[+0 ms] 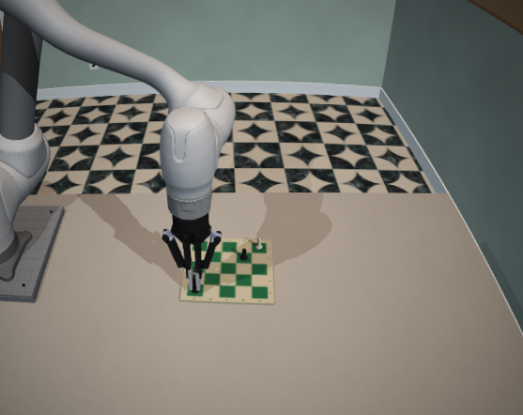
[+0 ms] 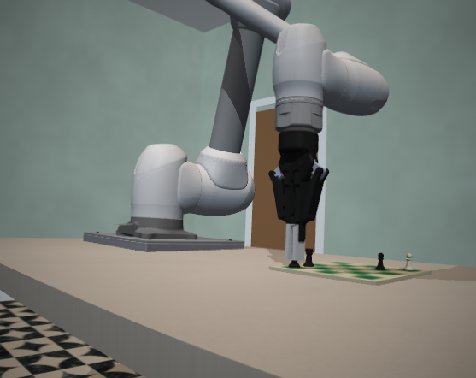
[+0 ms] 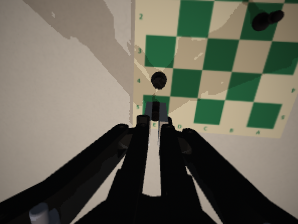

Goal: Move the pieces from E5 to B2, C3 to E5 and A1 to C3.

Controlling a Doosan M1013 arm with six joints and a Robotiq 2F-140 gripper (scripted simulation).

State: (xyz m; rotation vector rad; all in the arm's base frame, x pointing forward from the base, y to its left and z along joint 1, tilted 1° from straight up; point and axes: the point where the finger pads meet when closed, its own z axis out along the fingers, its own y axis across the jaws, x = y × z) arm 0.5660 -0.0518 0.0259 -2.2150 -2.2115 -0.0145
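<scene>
The small green and cream board [image 1: 229, 272] lies on the table. My gripper [image 1: 194, 282] stands upright over its corner square E5 and is shut on a black piece [image 2: 294, 262] whose base is down at the board's surface. In the wrist view the fingertips clamp this piece [image 3: 155, 107] over E5. A black rook-like piece [image 3: 158, 79] [image 2: 308, 257] stands on E4, right beside it. A black pawn [image 1: 243, 254] [image 3: 262, 21] stands on B2. A white pawn [image 1: 258, 244] [image 2: 408, 262] stands on the far corner square A1.
The arm's base plate [image 1: 18, 263] sits at the table's left side. The table's edge [image 1: 492, 263] runs along the right. A wall with a brown door [image 2: 264, 180] stands behind the board in the exterior view.
</scene>
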